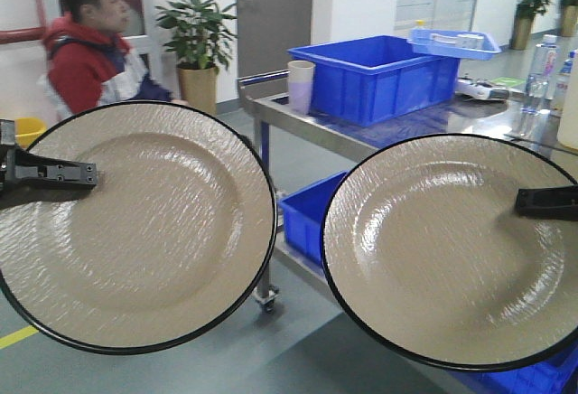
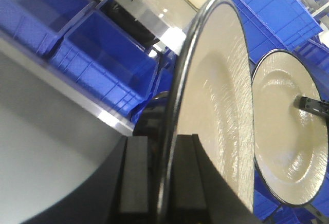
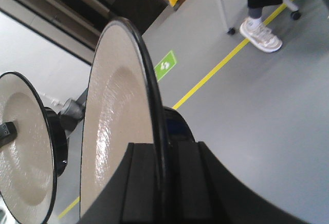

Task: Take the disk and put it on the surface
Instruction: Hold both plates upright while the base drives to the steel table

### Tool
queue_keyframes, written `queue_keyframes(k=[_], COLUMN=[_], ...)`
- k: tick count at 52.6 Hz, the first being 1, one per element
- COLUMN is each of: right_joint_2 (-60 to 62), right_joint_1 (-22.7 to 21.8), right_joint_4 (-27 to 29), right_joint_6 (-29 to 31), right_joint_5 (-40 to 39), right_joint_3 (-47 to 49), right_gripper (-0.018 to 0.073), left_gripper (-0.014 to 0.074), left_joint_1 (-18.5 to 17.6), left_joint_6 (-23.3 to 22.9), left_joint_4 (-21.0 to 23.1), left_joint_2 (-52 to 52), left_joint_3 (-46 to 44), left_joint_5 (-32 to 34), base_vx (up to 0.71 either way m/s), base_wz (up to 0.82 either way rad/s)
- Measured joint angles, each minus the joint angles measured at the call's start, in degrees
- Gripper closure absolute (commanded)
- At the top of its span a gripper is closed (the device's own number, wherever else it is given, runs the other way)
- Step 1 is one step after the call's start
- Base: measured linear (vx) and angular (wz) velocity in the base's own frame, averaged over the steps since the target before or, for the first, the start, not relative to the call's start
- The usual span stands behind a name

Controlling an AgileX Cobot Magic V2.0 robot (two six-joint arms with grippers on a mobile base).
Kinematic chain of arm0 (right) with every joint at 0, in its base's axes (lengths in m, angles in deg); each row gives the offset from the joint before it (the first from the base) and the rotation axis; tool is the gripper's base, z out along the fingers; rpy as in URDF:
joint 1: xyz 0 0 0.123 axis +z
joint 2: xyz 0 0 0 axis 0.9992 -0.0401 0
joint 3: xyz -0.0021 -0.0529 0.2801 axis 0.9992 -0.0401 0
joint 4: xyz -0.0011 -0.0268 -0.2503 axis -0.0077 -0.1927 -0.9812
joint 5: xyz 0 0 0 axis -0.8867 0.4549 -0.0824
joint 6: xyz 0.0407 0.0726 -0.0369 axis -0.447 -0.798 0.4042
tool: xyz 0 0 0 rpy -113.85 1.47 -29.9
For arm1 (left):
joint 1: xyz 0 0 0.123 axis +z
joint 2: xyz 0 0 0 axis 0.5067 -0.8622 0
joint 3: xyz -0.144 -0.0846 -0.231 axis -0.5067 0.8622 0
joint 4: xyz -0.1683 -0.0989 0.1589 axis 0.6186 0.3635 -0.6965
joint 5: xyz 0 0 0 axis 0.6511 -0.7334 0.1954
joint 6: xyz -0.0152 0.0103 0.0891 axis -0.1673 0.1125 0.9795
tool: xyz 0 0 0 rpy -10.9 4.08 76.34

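Left tool clamps rim of beige, black-rimmed round disk; right tool clamps matching disk. Advise levelling each below tool before release.

A steel-framed counter with a glossy, reflective top stands on the grey floor. On top, stacked pale cups sit at 9 o'clock, just beside a large blue crate. A clear bottle stands at 3 o'clock. Another blue crate sits on the lower shelf.
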Motion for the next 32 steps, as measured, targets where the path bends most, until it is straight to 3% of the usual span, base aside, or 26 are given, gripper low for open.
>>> queue_keyframes(k=[32], right_joint_2=[0.0], right_joint_1=[0.0], right_joint_4=[0.0], right_joint_6=[0.0], right_joint_5=[0.0], right_joint_3=[0.0], right_gripper=[0.0568], left_gripper=[0.0604], left_joint_1=[0.0], left_joint_6=[0.0], left_joint_4=[0.0], left_joint_2=[0.0], left_joint_3=[0.0], left_joint_5=[0.2], base_vx=[0.47], base_wz=[-0.35])
